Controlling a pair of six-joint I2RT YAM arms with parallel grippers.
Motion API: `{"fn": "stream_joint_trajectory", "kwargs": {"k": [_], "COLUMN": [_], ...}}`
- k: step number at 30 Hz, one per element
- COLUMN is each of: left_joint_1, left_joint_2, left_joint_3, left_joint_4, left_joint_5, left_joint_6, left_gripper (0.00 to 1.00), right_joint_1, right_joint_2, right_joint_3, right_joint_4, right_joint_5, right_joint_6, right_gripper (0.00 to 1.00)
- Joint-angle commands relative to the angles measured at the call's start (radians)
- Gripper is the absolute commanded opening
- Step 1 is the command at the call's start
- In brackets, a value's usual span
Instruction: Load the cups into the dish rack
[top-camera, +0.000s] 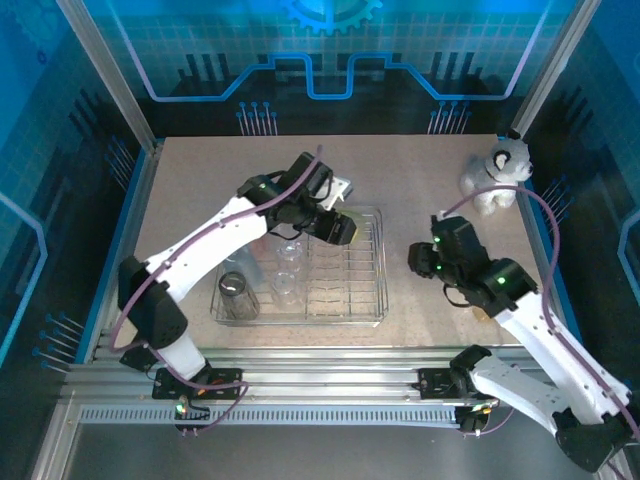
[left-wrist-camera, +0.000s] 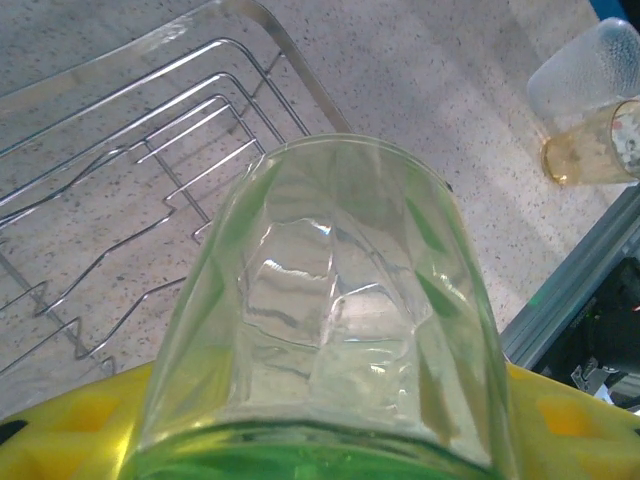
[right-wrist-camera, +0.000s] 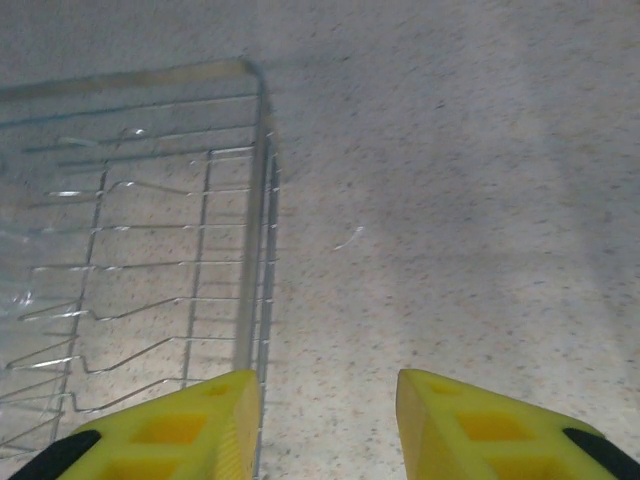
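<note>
Left fingers (left-wrist-camera: 62, 425) gripped a green translucent plastic cup (left-wrist-camera: 330, 320) above the silver wire dish rack (top-camera: 381, 272), right fingers (right-wrist-camera: 185, 425) gaped empty; tilted release risked toppling.

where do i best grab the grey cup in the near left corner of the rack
Pinch the grey cup across its round wall near the top end, coming straight down. It stands on end in a corner of the dish rack, with wire walls close on two sides and clear cups to its right, so probably only the top is free.
</note>
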Motion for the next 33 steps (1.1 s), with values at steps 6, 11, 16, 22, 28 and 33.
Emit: {"fn": "stream_joint_trajectory", "kwargs": {"k": [6,11,16,22,28,33], "left_joint_1": [-0.044,-0.045,-0.046,-0.055,-0.059,-0.059], "left_joint_2": [0.232,0.34,0.418,0.49,0.542,0.573], "left_joint_3": [0.257,0.376,0.451,0.521,0.575,0.609], "left_joint_4": [-0.228,-0.304,-0.343,-0.355,-0.395,-0.406], "left_joint_5": [-0.085,-0.114,-0.136,-0.15,-0.223,-0.262], "left_joint_6": [0.089,0.115,0.134,0.189,0.305,0.377], "left_gripper": [0.25,0.26,0.29,0.33,0.43,0.46], "right_joint_1": [-0.141,-0.169,-0.185,-0.2,-0.214,-0.222], "right_joint_2": [-0.086,-0.108,-0.119,-0.106,-0.085,-0.075], "right_joint_3": [-0.039,-0.063,-0.092,-0.091,-0.077,-0.077], "right_joint_4": [-0.078,-0.075,-0.064,-0.047,-0.034,-0.025], "right_joint_5": [-0.074,-0.092,-0.099,-0.106,-0.114,-0.123], "right_joint_6": [-0.129,-0.152,-0.172,-0.204,-0.235,-0.244], "right_gripper": [0.41,0.41,0.47,0.48,0.49,0.49]}}
